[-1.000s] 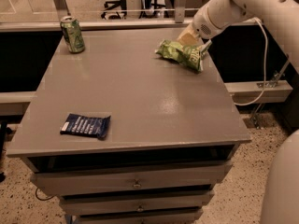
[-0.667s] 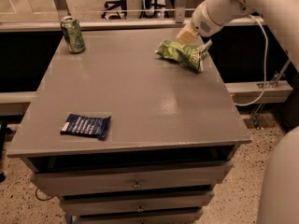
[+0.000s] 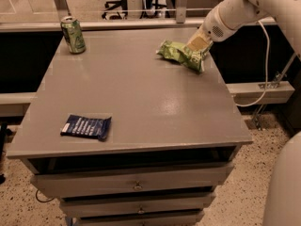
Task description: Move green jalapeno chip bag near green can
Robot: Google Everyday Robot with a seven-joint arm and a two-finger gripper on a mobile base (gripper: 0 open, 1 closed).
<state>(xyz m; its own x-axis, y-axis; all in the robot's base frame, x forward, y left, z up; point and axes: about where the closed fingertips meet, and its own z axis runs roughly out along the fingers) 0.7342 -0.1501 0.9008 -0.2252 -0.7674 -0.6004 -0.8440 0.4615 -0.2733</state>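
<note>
the green jalapeno chip bag (image 3: pixel 181 54) lies far right on the worktop (image 3: pixel 141 107), well apart from the green can (image 3: pixel 73 34) far left. the claw (image 3: pixel 198 45) is at the bag's right end; i cannot tell its grip. the move is not yet done.

Dim warm light, glare on tabletop (image 3: pixel 141 84), hand (image 3: pixel 199 49) at far-right edge

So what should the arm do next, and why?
Probably sweep the green jalapeno chip bag left toward the green can: the gripper is at the bag's right end, by the cabinet top's far right edge, while the can stands in the far left corner, well apart.
</note>
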